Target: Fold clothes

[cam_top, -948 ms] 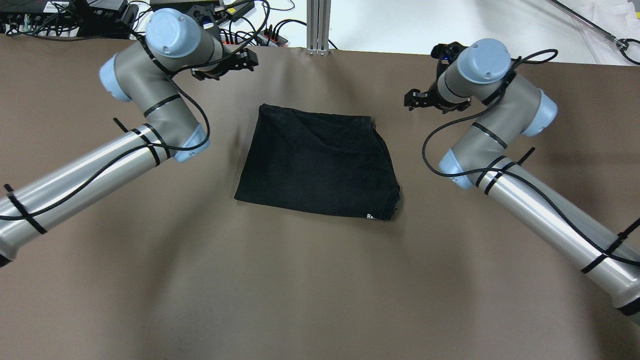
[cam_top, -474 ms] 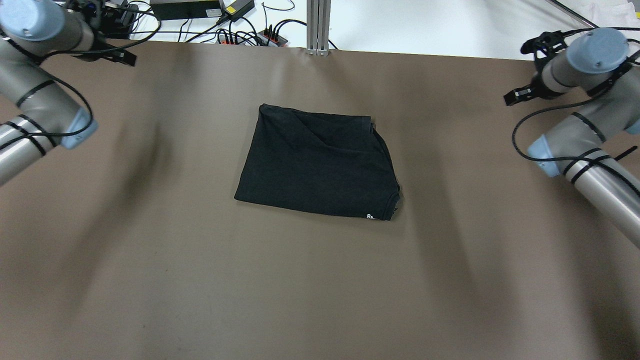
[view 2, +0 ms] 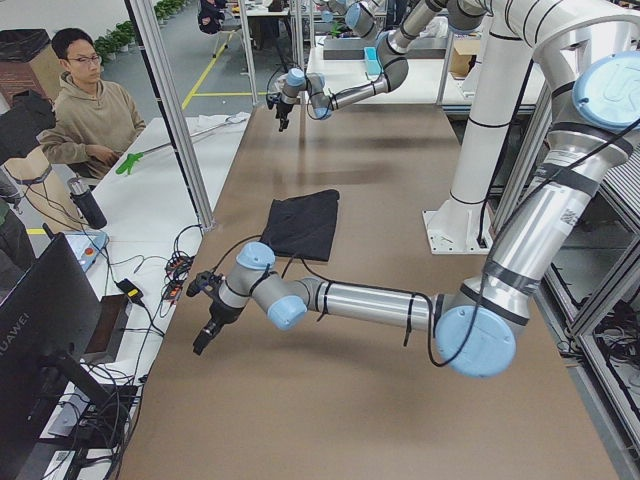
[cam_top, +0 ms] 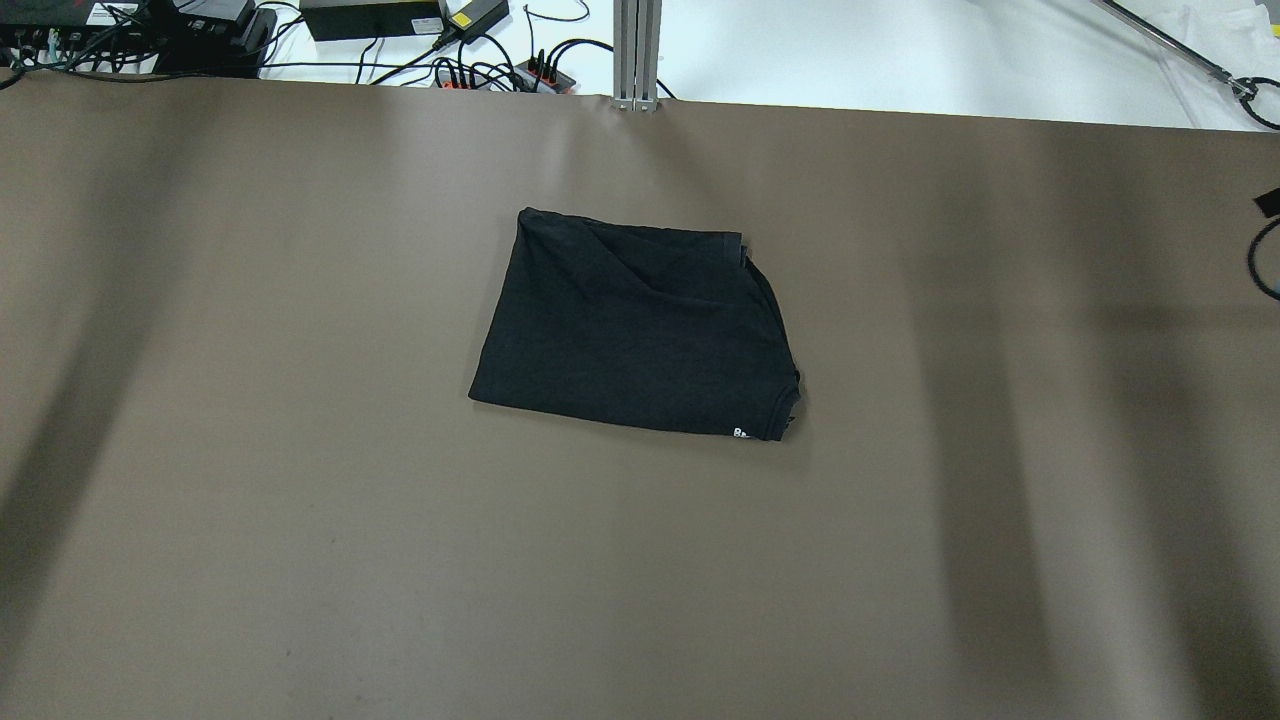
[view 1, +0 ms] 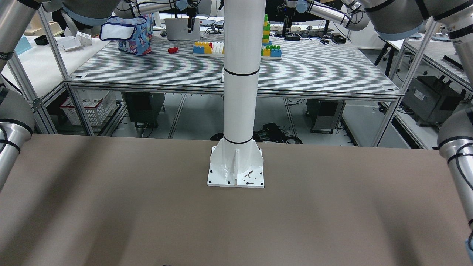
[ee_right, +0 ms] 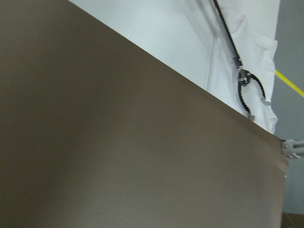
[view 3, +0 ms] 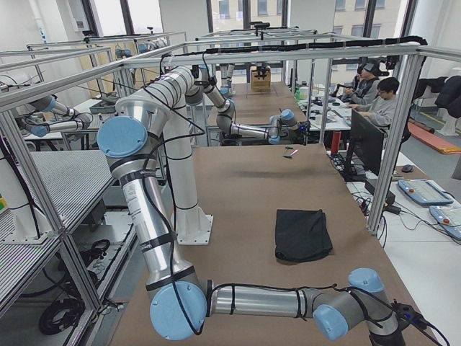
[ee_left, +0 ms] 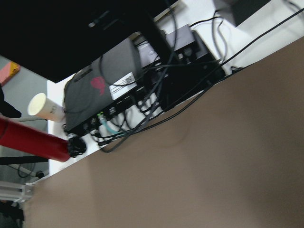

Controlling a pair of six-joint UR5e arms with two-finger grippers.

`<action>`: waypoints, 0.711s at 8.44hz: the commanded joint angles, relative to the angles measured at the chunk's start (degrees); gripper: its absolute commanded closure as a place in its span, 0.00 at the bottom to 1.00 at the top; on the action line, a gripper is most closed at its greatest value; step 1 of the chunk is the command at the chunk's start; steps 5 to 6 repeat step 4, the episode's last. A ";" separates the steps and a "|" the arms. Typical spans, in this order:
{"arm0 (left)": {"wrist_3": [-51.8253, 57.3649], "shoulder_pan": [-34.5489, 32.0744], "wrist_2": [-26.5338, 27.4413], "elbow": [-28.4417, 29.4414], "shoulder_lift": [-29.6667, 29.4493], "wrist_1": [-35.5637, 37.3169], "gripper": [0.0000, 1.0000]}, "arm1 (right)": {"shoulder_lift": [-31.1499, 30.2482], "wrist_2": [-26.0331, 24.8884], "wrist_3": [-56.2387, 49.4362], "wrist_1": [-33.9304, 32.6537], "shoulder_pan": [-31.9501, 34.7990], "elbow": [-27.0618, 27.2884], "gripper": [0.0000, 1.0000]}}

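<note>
Although both arms reach out over the tabletop (cam_top: 300,560), neither end effector is near the clothes (cam_top: 640,330), a black garment lying in a compact, slightly skewed rectangle. From the left end effector (view 2: 204,338), which hangs at the tabletop's operator-side edge, the clothes lie well away toward the robot's right. From the right end effector (view 3: 412,317), at the opposite end, they lie well away toward the robot's left. The garment's longer side runs roughly along the line between the two, and neither arm looks clearly nearer. With clean edges and a small white label (cam_top: 741,433) at one corner, the folding looks largely done.

Only side views show either end effector properly, so I cannot tell whether they are released or clenched. Both wrist cameras see bare tabletop, and the front-facing view misses the garment altogether.
</note>
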 commanded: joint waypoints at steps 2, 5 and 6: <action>8.65 -8.99 -2.49 -2.53 8.89 -5.26 0.00 | -6.15 -0.02 -10.61 3.69 9.60 2.91 0.06; 7.95 -8.92 0.65 -4.12 11.18 -5.18 0.00 | -7.04 -0.02 -10.35 4.13 9.87 4.59 0.06; 7.95 -8.92 0.65 -4.12 11.18 -5.18 0.00 | -7.04 -0.02 -10.35 4.13 9.87 4.59 0.06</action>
